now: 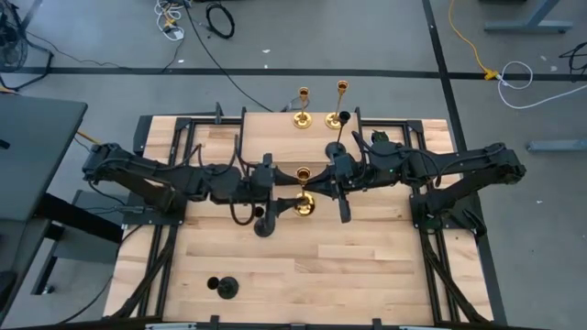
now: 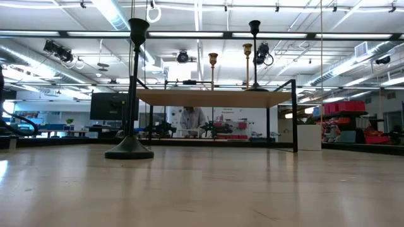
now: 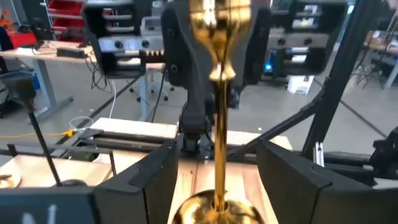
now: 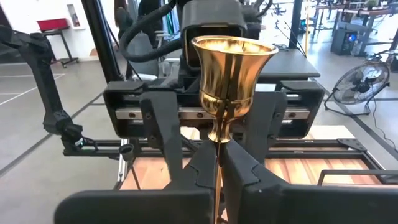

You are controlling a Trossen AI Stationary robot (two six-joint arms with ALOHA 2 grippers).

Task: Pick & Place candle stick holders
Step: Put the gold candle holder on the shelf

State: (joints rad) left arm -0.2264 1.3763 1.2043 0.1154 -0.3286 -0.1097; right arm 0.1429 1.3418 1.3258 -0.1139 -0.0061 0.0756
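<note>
Six slim candle stick holders, all upright: gold one [image 1: 304,192] mid-table, two gold [image 1: 302,108] [image 1: 338,105] and one black [image 1: 344,124] at the far edge, black one [image 1: 264,220] just left of centre, black one [image 1: 223,288] near front-left.

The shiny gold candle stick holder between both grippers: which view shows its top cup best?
The right wrist view: the shiny gold candle stick holder fills it, cup rim sharp. Left wrist shows stem and base; high view shows it small from above; low view misses it.
</note>
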